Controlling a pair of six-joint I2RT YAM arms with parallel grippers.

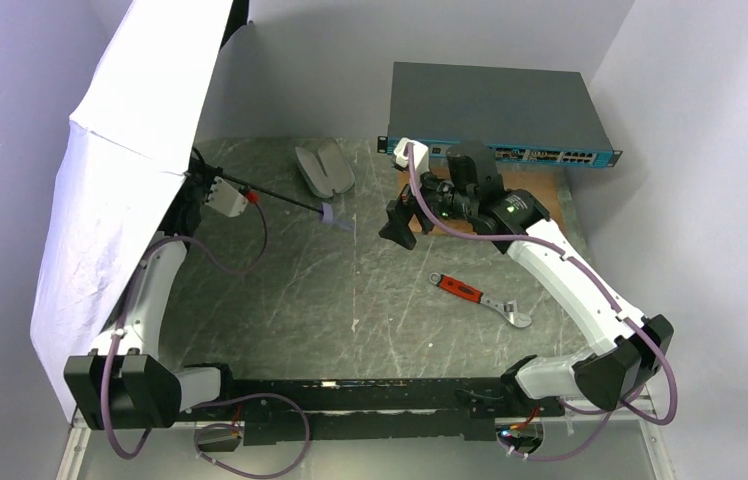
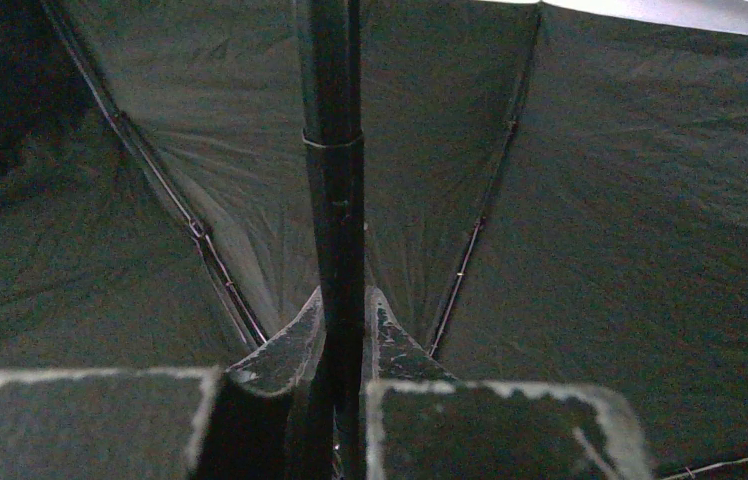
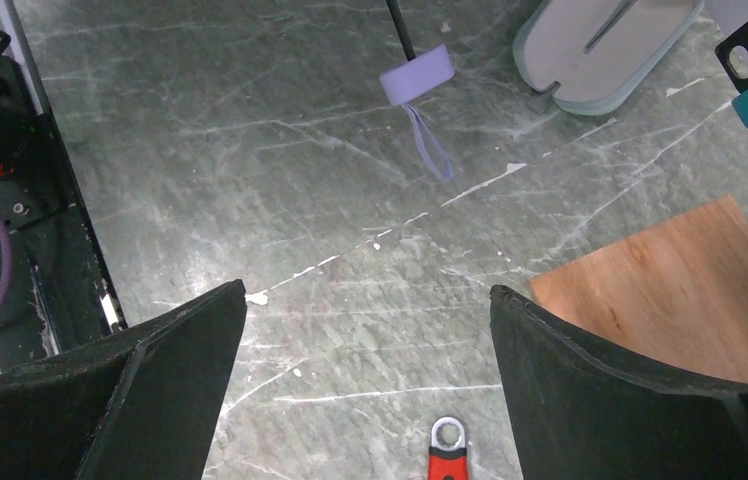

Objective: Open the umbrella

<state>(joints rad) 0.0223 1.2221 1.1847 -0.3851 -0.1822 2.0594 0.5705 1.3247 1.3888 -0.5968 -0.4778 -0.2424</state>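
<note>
The umbrella's pale canopy (image 1: pixel 120 170) stands spread open at the left of the table. Its thin black shaft (image 1: pixel 275 198) runs right to the small lavender handle (image 1: pixel 328 213) with a strap. My left gripper (image 1: pixel 212 185) is shut on the shaft near the canopy. In the left wrist view the shaft (image 2: pixel 335 200) passes between my fingers (image 2: pixel 290 345), with the black lining (image 2: pixel 600 250) and ribs spread around it. My right gripper (image 1: pixel 397 225) is open and empty, hovering right of the handle (image 3: pixel 416 75), apart from it.
A mint-green clamshell case (image 1: pixel 322 168) lies behind the handle. A red-handled wrench (image 1: pixel 478 299) lies mid-table. A grey network switch (image 1: pixel 495 110) stands at the back right above a wooden board (image 3: pixel 680 290).
</note>
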